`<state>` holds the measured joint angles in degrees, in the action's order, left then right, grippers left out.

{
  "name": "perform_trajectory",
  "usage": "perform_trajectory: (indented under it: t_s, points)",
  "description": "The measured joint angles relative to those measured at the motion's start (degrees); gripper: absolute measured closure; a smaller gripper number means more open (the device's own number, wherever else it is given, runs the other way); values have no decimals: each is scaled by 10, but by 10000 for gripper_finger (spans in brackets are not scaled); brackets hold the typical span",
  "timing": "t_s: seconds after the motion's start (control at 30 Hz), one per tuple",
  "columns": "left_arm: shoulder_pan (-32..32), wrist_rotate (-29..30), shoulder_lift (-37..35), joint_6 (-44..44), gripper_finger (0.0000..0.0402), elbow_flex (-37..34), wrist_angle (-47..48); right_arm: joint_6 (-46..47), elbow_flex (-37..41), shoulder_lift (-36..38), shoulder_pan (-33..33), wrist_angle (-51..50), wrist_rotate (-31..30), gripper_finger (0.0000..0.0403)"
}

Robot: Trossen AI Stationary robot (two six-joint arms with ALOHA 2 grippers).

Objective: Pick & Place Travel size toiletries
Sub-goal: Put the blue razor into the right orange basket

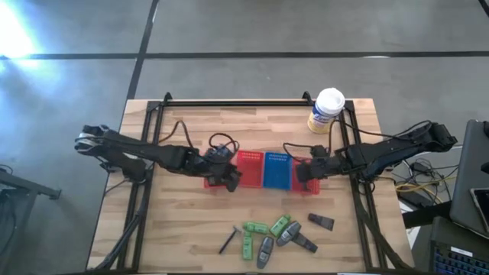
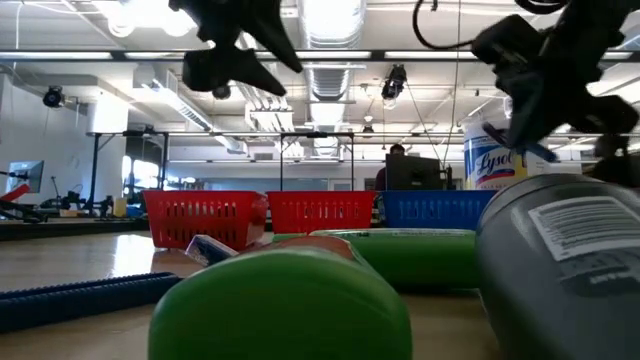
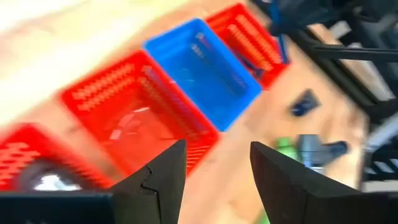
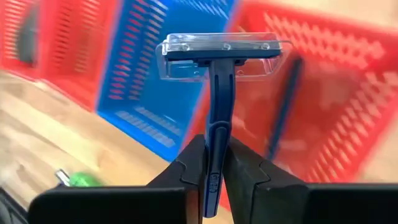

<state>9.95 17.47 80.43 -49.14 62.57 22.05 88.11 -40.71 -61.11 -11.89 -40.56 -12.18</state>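
A wooden table (image 1: 183, 229) stands under two dark robot arms that reach in from either side and meet over a row of small mesh baskets at its middle. The left gripper (image 3: 214, 177) hovers above the edge of a red basket (image 3: 134, 112), its two dark fingers spread apart with nothing between them. Next to that basket sits a blue basket (image 1: 276, 169), and beyond the blue one another red basket (image 4: 323, 93), which already holds a slim dark blue razor lying inside. The right gripper (image 4: 214, 177) hangs over this far red basket, its fingers pressed tight on the handle of a blue razor (image 4: 217, 81); the razor stands upright out of the grip, its head covered by a clear plastic cap. The rest of the travel size toiletries (image 1: 275, 233) lie loose in a cluster on the near part of the table, well apart from the baskets: bright green packs, grey oval tubes and a few dark angular pieces, some touching one another. A thin dark stick-like piece (image 1: 228, 240) lies just beside the cluster. At the far edge of the table, near the right arm, stands a yellow canister (image 1: 326, 111) with a white lid.
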Motion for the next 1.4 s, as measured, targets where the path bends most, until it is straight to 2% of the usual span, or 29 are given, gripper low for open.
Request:
perform_trajectory:
  t_s: [0.1,0.27,0.33,0.5,0.73,0.87,1.07,1.17,1.3,1.4]
  points:
    - [-3,12,-18,16,221,0,30,34,5,-1,5,-18,32,359]
    - [-5,-1,-29,71,220,0,58,81,22,-1,8,-23,8,321]
    - [-5,-25,-29,91,220,0,73,99,32,-1,9,-25,7,302]
    - [-5,-83,-26,114,220,-4,101,120,44,-1,8,-25,46,257]
    - [8,-171,-27,127,220,-40,102,95,17,-1,8,-25,8,204]
    - [35,-161,-20,78,220,-66,103,39,-10,-1,3,-31,1,182]
    - [120,-105,21,-88,221,-69,92,-60,-39,-1,-10,-67,2,151]
    - [168,-96,50,-170,221,-68,94,-106,-46,-1,-22,-71,19,136]
    - [218,-94,95,-267,220,-43,94,-137,-53,0,-53,-72,20,115]
    - [239,-94,135,-301,220,-6,94,-148,-53,0,-79,-73,20,101]
